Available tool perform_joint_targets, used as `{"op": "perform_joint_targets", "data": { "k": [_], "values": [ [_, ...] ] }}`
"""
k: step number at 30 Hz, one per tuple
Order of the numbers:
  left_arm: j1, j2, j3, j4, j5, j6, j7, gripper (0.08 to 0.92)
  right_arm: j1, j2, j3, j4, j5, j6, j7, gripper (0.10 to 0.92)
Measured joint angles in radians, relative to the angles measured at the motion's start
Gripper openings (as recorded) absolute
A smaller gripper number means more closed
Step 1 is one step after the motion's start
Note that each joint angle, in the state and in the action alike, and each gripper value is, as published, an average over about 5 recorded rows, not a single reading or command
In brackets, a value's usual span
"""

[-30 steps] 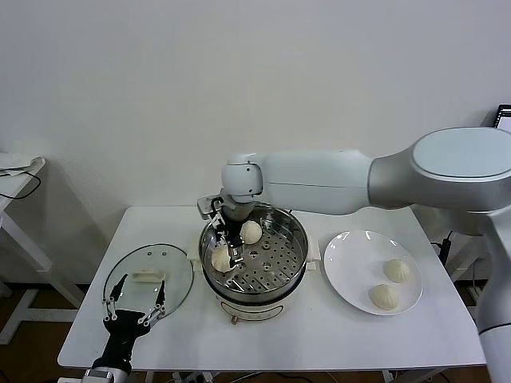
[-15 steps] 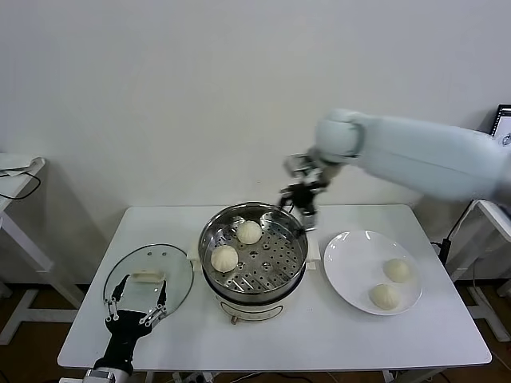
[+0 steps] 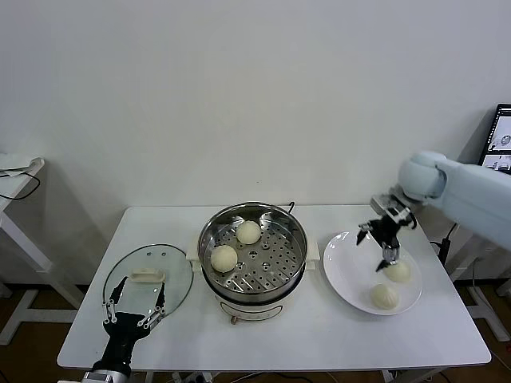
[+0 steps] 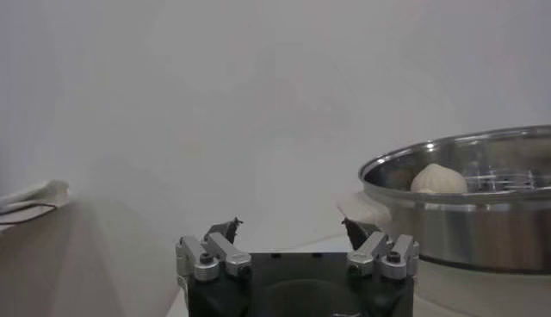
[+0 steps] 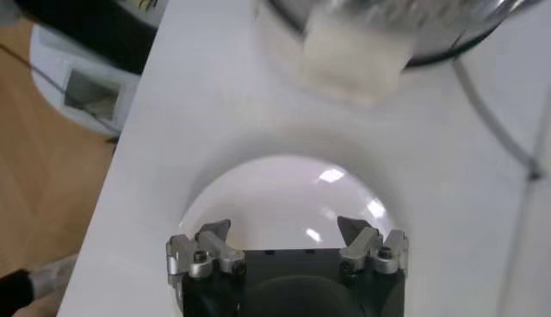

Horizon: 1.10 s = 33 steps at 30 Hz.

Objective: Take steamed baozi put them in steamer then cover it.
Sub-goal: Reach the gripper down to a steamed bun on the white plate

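Observation:
The steamer stands mid-table with two steamed baozi on its tray, one at the back and one at the front left. Two more baozi lie on the white plate to its right. My right gripper hangs open and empty over the plate, just behind the farther baozi; its wrist view shows bare plate under the right gripper. The cover lies flat at the left. My left gripper waits open at the cover's near edge. The left wrist view shows the left gripper, the steamer and a baozi.
The table's front edge runs just below the steamer and plate. A second small table stands off to the left, and a screen shows at the right edge. The steamer's cream side handle appears in the right wrist view.
My right gripper left a baozi at the steamer's front left, rose out of the pot and swung right to above the plate. The left arm has not moved.

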Motion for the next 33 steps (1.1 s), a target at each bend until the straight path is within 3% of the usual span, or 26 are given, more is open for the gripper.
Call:
{"op": "perform_joint_targets", "data": {
  "k": [11,30,33],
  "values": [
    [0.006,-0.003,-0.009,0.009,-0.003,-0.003,0.0,0.823,-0.138,-0.009,0.063,-0.045,-0.101,0.012,0.022,0.823],
    [0.006,0.006,-0.033,0.02,-0.002,-0.005,-0.002,0.823,-0.285,-0.012,0.158,-0.088,-0.154,0.018,0.05,0.821],
    [0.008,0.007,-0.036,0.016,-0.002,-0.005,-0.002,0.823,-0.304,-0.013,0.177,-0.089,-0.159,0.017,0.054,0.793]
  ]
}}
